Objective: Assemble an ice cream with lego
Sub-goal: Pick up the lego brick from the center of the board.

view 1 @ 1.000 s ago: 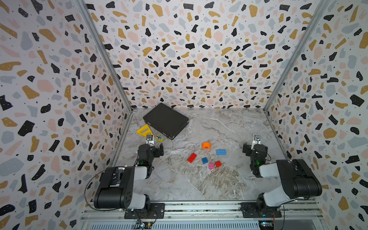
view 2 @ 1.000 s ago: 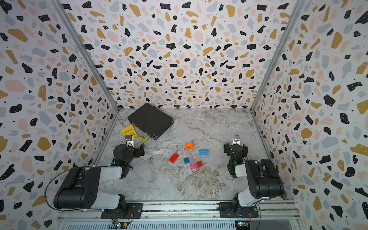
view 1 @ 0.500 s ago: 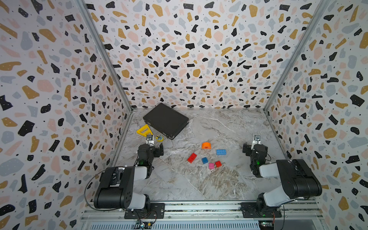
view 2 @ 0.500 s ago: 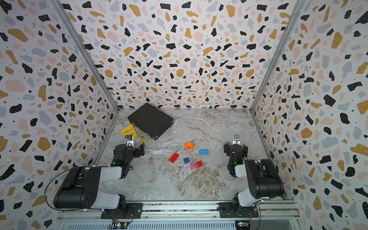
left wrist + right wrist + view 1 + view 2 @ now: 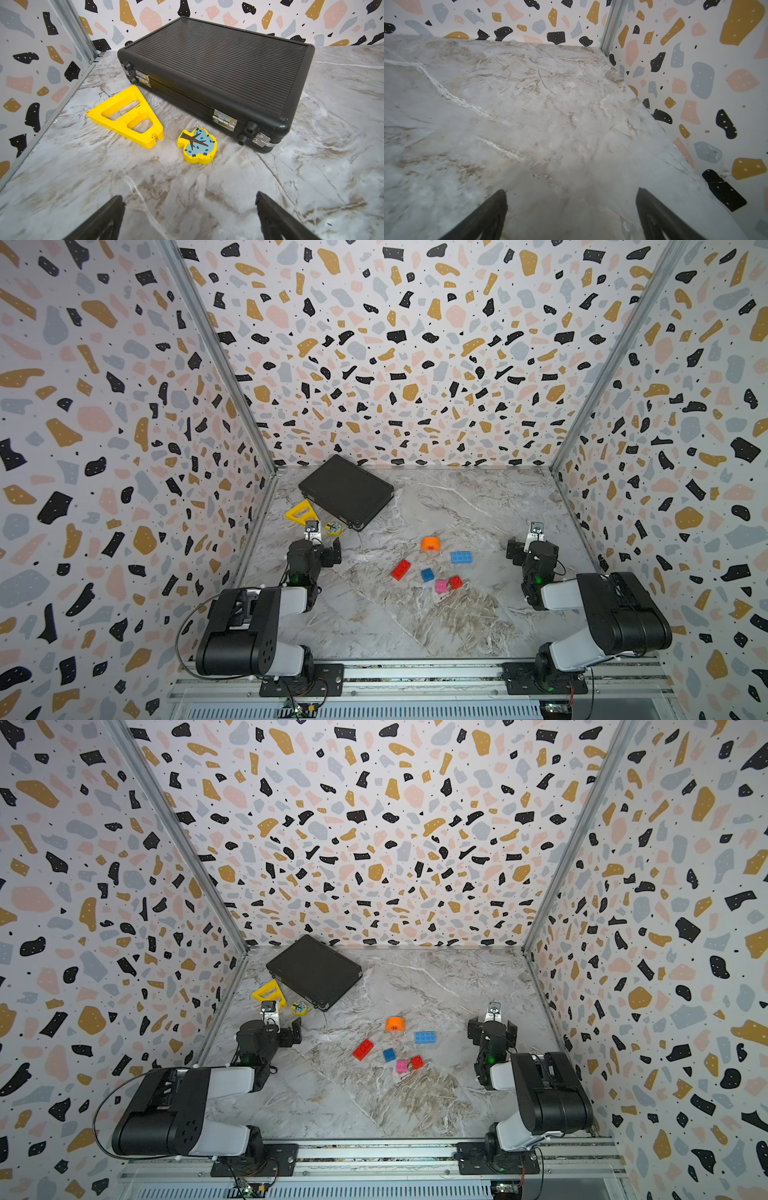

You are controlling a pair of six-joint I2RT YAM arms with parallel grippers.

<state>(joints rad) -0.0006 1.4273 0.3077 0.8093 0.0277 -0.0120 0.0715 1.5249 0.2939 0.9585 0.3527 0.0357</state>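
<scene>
The lego lies as loose single bricks mid-table in both top views; no stacked ice cream is in view. An orange dome [image 5: 431,544] lies farthest back, with a long light-blue brick [image 5: 461,557] to its right. Nearer are a long red brick [image 5: 400,569], a small blue one [image 5: 427,574], a pink square [image 5: 441,585] and a red square [image 5: 455,582]. My left gripper [image 5: 320,549] [image 5: 189,199] rests low at the left, open and empty. My right gripper [image 5: 532,549] [image 5: 571,192] rests at the right, open over bare table. Neither wrist view shows any brick.
A black ribbed case [image 5: 347,491] [image 5: 218,68] lies at the back left. In front of it are a yellow triangular frame [image 5: 301,512] [image 5: 124,116] and a yellow tree-painted piece [image 5: 332,527] [image 5: 197,145]. Patterned walls close three sides.
</scene>
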